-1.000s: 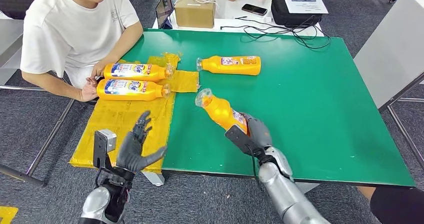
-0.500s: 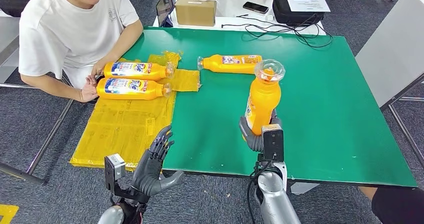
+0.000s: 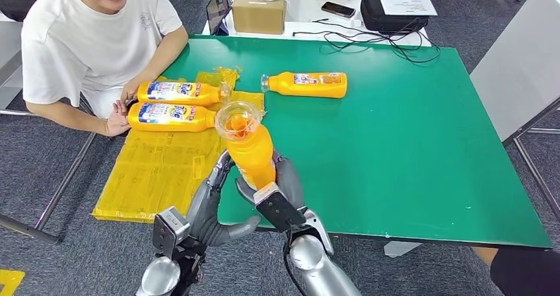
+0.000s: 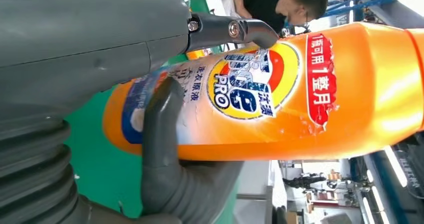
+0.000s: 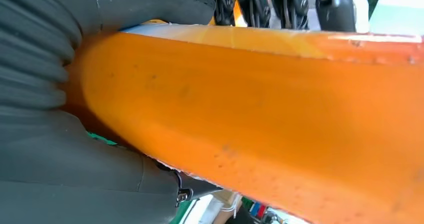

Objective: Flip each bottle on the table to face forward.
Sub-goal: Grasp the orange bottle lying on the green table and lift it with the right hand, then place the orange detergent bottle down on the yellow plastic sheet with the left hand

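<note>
Upright orange bottle [image 3: 249,149] carried leftward, right hand [image 3: 280,189] gripping, left hand [image 3: 212,203] now clasping it too

This is looking like a lab or test workshop rather than a home: a green worktop [image 3: 409,144] is standing on grey carpet tiles [image 3: 59,190], with a person in a white T-shirt [image 3: 86,38] sitting just beside its far left corner. Beyond the worktop's far edge, a white desk is carrying a cardboard box [image 3: 259,8], a phone [image 3: 336,10], a black case [image 3: 396,12] and loose cables [image 3: 370,41], and blue metal frames [image 4: 372,4] are showing behind it.
</note>
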### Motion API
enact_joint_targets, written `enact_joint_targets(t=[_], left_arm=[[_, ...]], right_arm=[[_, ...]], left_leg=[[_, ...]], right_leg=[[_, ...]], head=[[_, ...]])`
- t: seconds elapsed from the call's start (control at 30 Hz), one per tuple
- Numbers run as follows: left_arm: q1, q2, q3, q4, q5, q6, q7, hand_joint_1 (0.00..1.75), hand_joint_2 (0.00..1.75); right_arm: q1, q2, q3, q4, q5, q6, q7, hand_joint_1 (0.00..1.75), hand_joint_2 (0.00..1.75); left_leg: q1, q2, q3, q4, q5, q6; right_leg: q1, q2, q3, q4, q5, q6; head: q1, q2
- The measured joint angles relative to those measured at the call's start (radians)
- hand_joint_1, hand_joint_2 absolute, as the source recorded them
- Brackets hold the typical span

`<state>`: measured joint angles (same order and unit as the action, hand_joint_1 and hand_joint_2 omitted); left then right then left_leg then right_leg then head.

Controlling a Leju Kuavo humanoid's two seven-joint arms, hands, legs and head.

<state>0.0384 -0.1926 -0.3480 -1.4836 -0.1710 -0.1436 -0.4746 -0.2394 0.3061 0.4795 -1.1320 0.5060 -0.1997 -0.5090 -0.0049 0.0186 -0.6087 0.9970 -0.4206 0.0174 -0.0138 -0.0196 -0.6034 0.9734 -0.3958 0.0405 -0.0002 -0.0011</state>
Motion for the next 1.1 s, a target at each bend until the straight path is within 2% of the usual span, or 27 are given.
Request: enact_joint_targets(t=[0.37, 0.6, 0.83, 0.87, 0.9, 0.97, 1.0, 1.03, 1.1], left_arm=[[-0.047, -0.008, 0.002, 0.035, 0.053, -0.036, 0.027, 0.0, 1.75], [-0.063, -0.01, 0.011, 0.043, 0.087, -0.028, 0.035, 0.0, 1.75], [-0.07, -0.017, 0.039, 0.044, 0.184, -0.03, 0.051, 0.0, 1.75], [-0.07, -0.017, 0.042, 0.044, 0.199, -0.033, 0.054, 0.04, 1.75], [-0.07, -0.017, 0.046, 0.046, 0.216, -0.037, 0.058, 0.41, 1.75], [-0.07, -0.017, 0.055, 0.049, 0.249, -0.045, 0.066, 1.28, 1.75], [-0.069, -0.018, 0.058, 0.05, 0.262, -0.047, 0.068, 1.68, 1.75], [-0.069, -0.018, 0.061, 0.051, 0.273, -0.049, 0.07, 1.75, 1.75], [-0.068, -0.018, 0.067, 0.055, 0.299, -0.052, 0.071, 1.75, 1.75]], right_arm=[[-0.005, -0.002, 0.064, 0.016, 0.03, -0.044, -0.015, 1.75, 1.75], [-0.007, -0.005, 0.109, 0.035, 0.052, -0.045, -0.012, 1.75, 1.75], [-0.032, -0.005, 0.157, 0.084, 0.08, -0.058, -0.012, 1.75, 1.75], [-0.037, -0.005, 0.161, 0.092, 0.084, -0.061, -0.011, 1.75, 1.75], [-0.041, -0.005, 0.166, 0.099, 0.088, -0.064, -0.011, 1.75, 1.75], [-0.05, -0.005, 0.175, 0.114, 0.093, -0.068, -0.01, 1.75, 1.75], [-0.055, -0.005, 0.179, 0.122, 0.096, -0.07, -0.009, 1.67, 1.75], [-0.058, -0.005, 0.182, 0.128, 0.098, -0.072, -0.008, 1.37, 1.75], [-0.065, -0.005, 0.19, 0.14, 0.104, -0.076, -0.004, 0.78, 1.75]], left_leg=[[-0.001, 0.0, 0.0, 0.0, 0.0, 0.0], [0.0, 0.0, 0.0, 0.0, 0.0, 0.0], [0.0, 0.0, 0.0, 0.0, 0.0, 0.0], [0.0, 0.0, 0.0, 0.0, 0.0, 0.0], [0.0, 0.0, 0.0, 0.0, 0.0, 0.0], [0.0, 0.0, 0.0, 0.0, 0.0, 0.0], [0.0, 0.0, 0.0, 0.0, 0.0, 0.0], [0.0, 0.0, 0.0, 0.0, 0.0, 0.0], [0.0, 0.0, 0.0, 0.0, 0.0, 0.0]], right_leg=[[0.0, 0.0, 0.0, 0.0, 0.0, 0.0], [0.0, 0.0, -0.001, 0.0, 0.0, 0.0], [0.0, 0.0, -0.001, 0.0, 0.0, 0.0], [0.0, 0.0, -0.001, 0.0, 0.0, 0.0], [0.0, 0.0, -0.001, 0.0, 0.0, 0.0], [0.0, 0.0, -0.001, 0.0, 0.0, 0.0], [0.0, 0.0, -0.001, 0.0, 0.0, 0.0], [0.0, 0.0, -0.001, 0.0, 0.0, 0.0], [0.0, 0.0, -0.001, 0.0, 0.0, 0.0]], head=[[0.0, 0.0], [0.0, 0.0], [0.0, 0.0], [0.0, 0.0], [0.0, 0.0], [0.0, 0.0], [0.0, 0.0], [0.0, 0.0], [0.0, 0.0]])
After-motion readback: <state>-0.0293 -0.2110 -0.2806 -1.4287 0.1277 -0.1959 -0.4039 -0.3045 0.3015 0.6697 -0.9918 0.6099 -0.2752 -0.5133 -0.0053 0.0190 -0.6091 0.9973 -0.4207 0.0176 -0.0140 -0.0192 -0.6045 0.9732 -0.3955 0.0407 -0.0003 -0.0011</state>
